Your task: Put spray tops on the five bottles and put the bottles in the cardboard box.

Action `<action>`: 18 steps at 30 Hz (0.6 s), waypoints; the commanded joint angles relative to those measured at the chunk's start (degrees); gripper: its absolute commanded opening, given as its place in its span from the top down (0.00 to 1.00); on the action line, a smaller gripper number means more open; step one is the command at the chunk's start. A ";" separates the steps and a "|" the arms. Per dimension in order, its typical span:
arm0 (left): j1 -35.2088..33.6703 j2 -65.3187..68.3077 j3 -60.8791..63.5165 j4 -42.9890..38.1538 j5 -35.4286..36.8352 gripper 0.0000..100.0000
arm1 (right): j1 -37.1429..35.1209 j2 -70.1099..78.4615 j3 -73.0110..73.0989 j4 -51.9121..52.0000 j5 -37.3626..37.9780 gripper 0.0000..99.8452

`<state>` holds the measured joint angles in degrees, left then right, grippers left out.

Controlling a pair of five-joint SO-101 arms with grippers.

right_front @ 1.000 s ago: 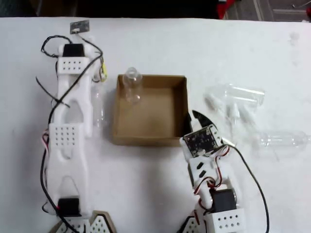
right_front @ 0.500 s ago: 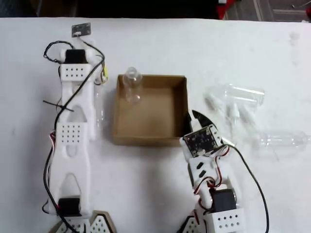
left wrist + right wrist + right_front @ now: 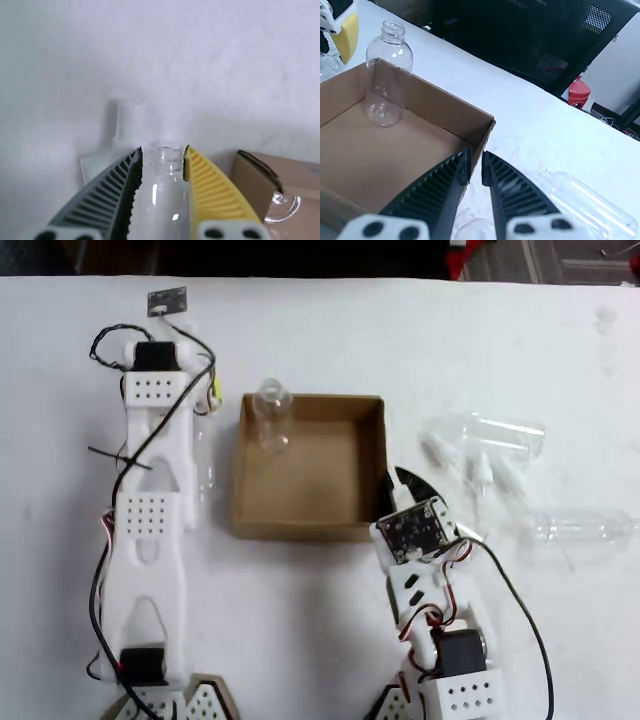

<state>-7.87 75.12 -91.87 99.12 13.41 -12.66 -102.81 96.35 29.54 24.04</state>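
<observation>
Glare and clear plastic make much of this hard to read. My left end effector (image 3: 161,152) is clamped on the neck of an open-mouthed bottle (image 3: 157,200), with the grey pad on one side and the yellow pad on the other. The frame edge cuts off the bottle's lower body. Beyond it a spray top (image 3: 122,132) lies on the white desk (image 3: 225,60), its outline nearly lost against the surface.

From above, my left arm lies stretched along the desk's left side. A faint clear shape (image 3: 205,455) shows just beside it, and I cannot tell which bottle that is.

The cardboard box (image 3: 312,530) sits between my two arms. An upright bottle (image 3: 271,410) stands in its far corner on my left arm's side, its mouth open and its neck rising above the box wall.

My right end effector (image 3: 393,478) hangs just beside the box's near right corner. Its fingers are almost together, with a thin slit between them and nothing in it. My right wrist view shows something clear below those fingers, too cut off to name.

To the right of the box, a far lying bottle (image 3: 495,433) and a near lying bottle (image 3: 585,528) rest on their sides. Small white spray tops (image 3: 480,472) are scattered between them. They blur into the desk, so I cannot count them.
</observation>
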 commanded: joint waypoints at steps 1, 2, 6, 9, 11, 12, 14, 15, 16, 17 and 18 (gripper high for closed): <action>1.80 -1.45 2.55 -0.53 0.26 0.87 | 0.48 -0.22 0.53 -1.54 0.62 0.97; 2.15 -1.45 3.34 -0.70 0.26 0.87 | 0.48 -0.22 0.53 -1.54 0.62 0.97; 1.89 -1.54 2.37 -0.44 0.35 0.87 | 0.57 -0.31 0.53 -1.54 0.62 0.98; 1.19 -1.54 2.11 -0.44 0.70 0.87 | 0.57 -0.31 0.53 -1.54 0.62 0.98; 1.10 -1.54 2.11 -0.44 0.53 0.90 | 0.57 -0.31 0.53 -1.54 0.62 0.98; 1.19 -1.54 2.11 -0.44 0.44 0.93 | 0.57 -0.31 0.53 -1.54 0.62 0.98; 1.36 -1.54 2.11 -0.44 0.44 0.98 | 0.57 -0.31 0.53 -1.54 0.62 0.98; 1.45 -1.54 2.11 -0.44 0.44 0.98 | 0.57 -0.31 0.53 -1.54 0.62 0.98; 1.45 -1.54 2.11 -0.44 0.62 0.97 | 0.57 -0.31 0.53 -1.54 0.62 0.98; 1.45 -1.54 2.11 -0.44 0.62 0.97 | 0.57 -0.31 0.53 -1.54 0.62 0.98; 1.45 -1.54 2.11 -0.44 0.62 0.97 | 0.57 -0.31 0.53 -1.54 0.62 0.98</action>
<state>-6.73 75.12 -88.26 99.12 13.49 -12.66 -102.81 96.35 29.54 24.04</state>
